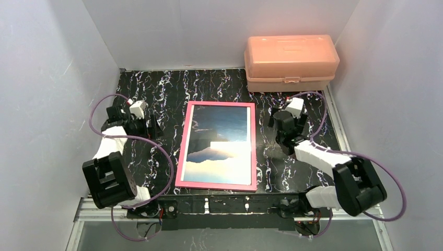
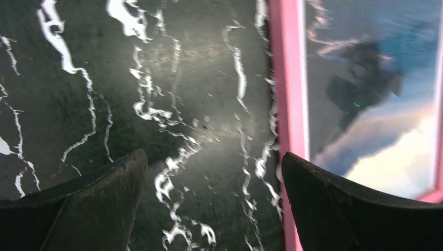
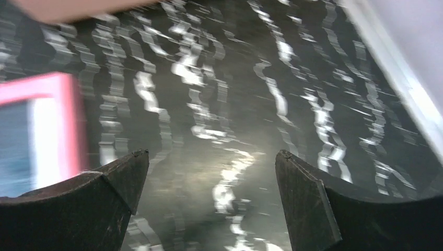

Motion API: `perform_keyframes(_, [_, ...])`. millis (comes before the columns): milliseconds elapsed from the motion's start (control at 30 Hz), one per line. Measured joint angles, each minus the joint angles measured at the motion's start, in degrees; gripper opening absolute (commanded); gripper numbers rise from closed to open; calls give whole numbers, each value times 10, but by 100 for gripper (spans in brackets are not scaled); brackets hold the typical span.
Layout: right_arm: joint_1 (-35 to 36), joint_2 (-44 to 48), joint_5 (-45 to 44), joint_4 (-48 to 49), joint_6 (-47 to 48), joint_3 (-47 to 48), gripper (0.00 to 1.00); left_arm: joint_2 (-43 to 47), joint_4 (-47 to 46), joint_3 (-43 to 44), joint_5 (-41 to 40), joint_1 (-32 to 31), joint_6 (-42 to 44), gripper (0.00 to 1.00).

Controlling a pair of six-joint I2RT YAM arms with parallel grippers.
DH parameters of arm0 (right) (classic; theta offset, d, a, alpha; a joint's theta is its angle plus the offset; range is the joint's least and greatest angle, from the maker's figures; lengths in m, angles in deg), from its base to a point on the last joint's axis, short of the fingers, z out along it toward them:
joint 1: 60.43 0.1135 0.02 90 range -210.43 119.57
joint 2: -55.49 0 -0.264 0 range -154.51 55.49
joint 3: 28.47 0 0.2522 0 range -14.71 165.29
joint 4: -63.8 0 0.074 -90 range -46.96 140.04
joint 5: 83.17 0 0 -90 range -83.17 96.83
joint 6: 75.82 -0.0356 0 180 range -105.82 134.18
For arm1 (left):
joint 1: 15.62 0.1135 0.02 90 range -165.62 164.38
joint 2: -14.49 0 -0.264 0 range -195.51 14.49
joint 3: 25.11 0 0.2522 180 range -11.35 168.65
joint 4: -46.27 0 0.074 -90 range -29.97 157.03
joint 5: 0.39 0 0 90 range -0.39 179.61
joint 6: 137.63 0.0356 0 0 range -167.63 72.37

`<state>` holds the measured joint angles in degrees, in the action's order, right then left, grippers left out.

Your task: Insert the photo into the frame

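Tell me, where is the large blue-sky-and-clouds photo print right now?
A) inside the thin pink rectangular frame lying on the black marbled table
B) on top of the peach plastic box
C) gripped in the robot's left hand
A: the photo print shows inside the pink frame, lying flat on the table.

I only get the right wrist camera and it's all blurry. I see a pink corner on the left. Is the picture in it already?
Observer: Yes, the top view shows the cloudy-sky photo sitting inside the pink frame, flat on the black marble table.
Operator: What's the peachy thing at the top of my screen?
Observer: A closed peach plastic box at the table's far right corner.
Operator: Where's the other tool?
Observer: The left tool hangs open and empty by the frame's left edge.
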<state>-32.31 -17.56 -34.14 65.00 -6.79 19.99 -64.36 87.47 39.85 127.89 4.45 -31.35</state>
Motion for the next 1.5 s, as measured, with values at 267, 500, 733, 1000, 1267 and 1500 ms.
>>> perform_keyframes(267, [-31, -122, -146, 121, 113, -35, 99, -55, -299, -118, -51, -10, -120, 99])
perform_keyframes(500, [-81, -137, -127, 249, 172, -55, 99, -68, -529, -209, -62, -27, -201, 99])
perform_keyframes(733, [-135, -137, -76, 287, 189, -56, 99, -87, -653, -231, -84, -50, -240, 98])
perform_keyframes(1000, [-136, -130, -37, 323, 198, -143, 99, -68, -814, -353, -155, -137, -200, 98])
perform_keyframes(1267, [-162, -180, 51, 457, 220, -199, 99, -72, -840, -348, -209, -151, -179, 98])
perform_keyframes(1500, [-203, -197, 141, 468, 222, -195, 99, -72, -844, -346, -224, -154, -175, 99])
